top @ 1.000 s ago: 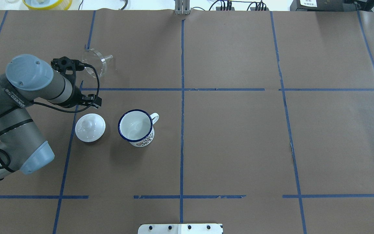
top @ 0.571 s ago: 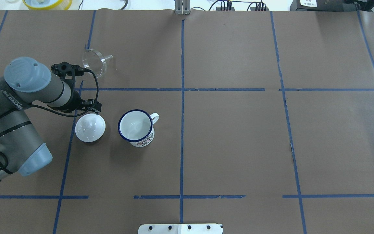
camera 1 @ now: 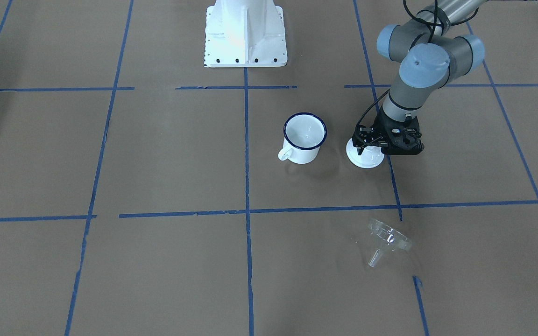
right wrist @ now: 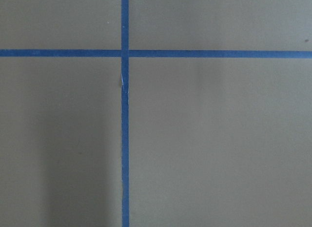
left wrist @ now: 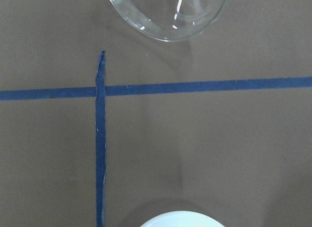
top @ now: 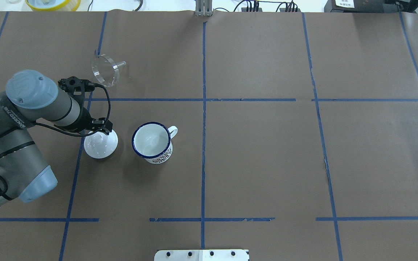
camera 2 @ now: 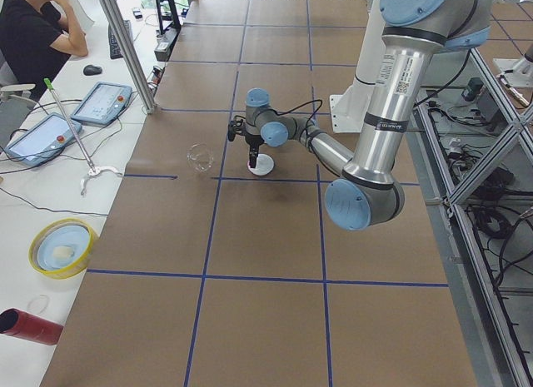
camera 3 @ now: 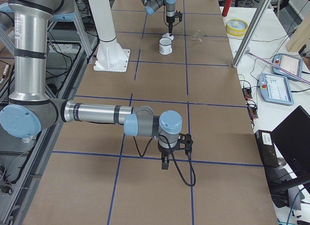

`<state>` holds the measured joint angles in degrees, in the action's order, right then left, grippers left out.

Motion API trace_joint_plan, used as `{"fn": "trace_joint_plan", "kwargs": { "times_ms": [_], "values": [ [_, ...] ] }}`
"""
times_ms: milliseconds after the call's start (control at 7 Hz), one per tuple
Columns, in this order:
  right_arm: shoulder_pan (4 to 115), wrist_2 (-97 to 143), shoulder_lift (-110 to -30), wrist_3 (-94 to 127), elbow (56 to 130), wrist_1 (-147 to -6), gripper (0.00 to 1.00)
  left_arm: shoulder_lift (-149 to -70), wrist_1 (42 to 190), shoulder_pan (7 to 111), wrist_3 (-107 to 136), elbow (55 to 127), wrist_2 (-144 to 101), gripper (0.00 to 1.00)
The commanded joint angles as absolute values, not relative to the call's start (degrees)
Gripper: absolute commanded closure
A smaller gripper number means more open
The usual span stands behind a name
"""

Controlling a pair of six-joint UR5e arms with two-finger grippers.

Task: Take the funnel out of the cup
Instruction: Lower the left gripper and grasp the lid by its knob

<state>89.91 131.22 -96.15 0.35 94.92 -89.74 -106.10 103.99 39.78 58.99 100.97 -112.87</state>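
Note:
The clear funnel [top: 105, 69] lies on its side on the brown paper at the far left, outside the cup; it also shows in the front view [camera 1: 387, 238] and at the top of the left wrist view [left wrist: 168, 12]. The white cup [top: 152, 142] with a blue rim stands upright and empty [camera 1: 304, 137]. My left gripper [camera 1: 371, 148] hangs just over a white knobbed lid [top: 100, 146] beside the cup, its fingers apart and holding nothing. My right gripper [camera 3: 165, 163] points down at bare paper far from these things; it is open and empty.
Blue tape lines [top: 203, 108] divide the brown paper into squares. The robot's white base [camera 1: 244, 32] stands at the near edge. A yellow-rimmed bowl [camera 2: 62, 247], a red tube and tablets lie on the side bench, where a person sits.
My left arm has drawn back from beside the funnel toward the robot and now hangs over the white lid. The funnel and cup have not moved.

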Motion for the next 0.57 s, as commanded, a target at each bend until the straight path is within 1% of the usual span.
{"fn": "trace_joint_plan", "kwargs": {
  "times_ms": [0,143,429],
  "values": [
    [89.91,131.22,-96.15,0.35,94.92,-89.74,0.0,-106.0,103.71,38.94,59.41,101.34,-113.29,0.17],
    [89.91,131.22,-96.15,0.35,94.92,-89.74,0.0,-106.0,103.62,38.76,59.41,101.51,-113.29,0.2],
    [89.91,131.22,-96.15,0.35,94.92,-89.74,0.0,-105.82,103.62,38.85,59.41,102.12,-113.2,0.31]
  ]
}}
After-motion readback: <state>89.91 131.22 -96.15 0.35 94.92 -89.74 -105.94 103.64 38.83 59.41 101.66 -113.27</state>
